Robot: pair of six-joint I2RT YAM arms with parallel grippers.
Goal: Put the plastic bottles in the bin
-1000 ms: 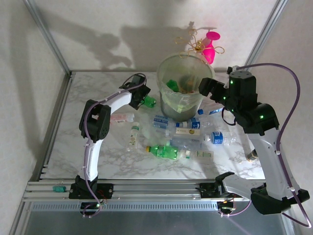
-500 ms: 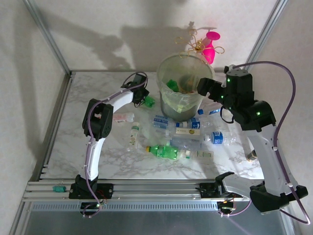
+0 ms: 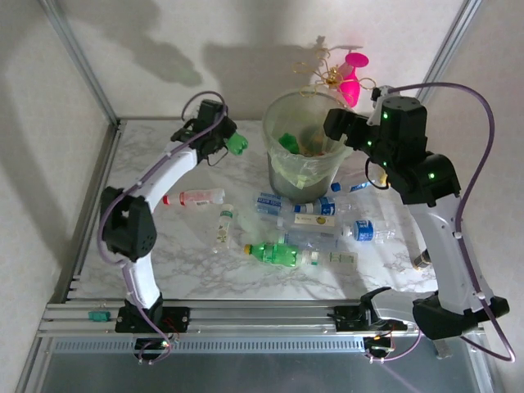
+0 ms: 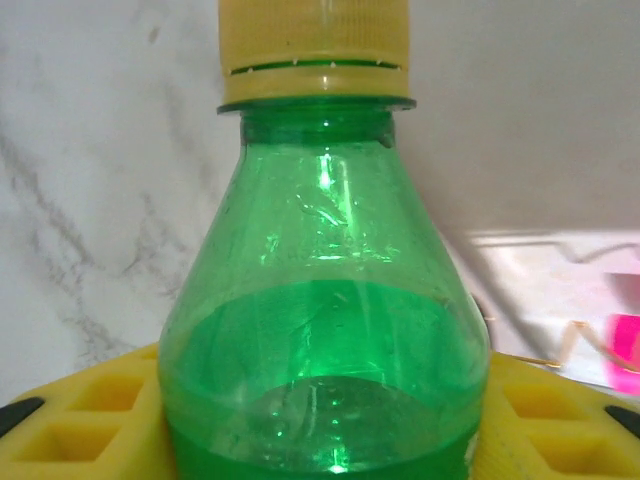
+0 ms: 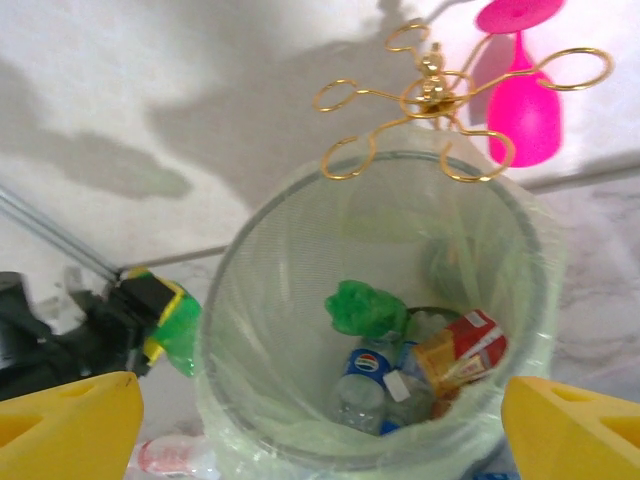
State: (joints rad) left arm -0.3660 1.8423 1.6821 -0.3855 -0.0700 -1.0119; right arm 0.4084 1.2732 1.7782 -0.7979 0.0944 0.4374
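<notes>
While the left gripper (image 3: 227,141) pinches a green bottle (image 4: 325,330) between its pads, the right gripper (image 5: 320,425) stands spread. The bin (image 5: 543,258) sits ahead of the right gripper.

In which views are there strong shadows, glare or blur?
Top external: dark arm shadows fall on the back wall. Left wrist: light glints on the green bottle. Right wrist: the yellow fingers are blurred, the bin sharp.

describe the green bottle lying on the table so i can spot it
Find the bin at the middle of the marble table. Come toward the arm bases, through the clear bottles, to the green bottle lying on its side. Its neighbours are clear with labels; it alone is green.
</notes>
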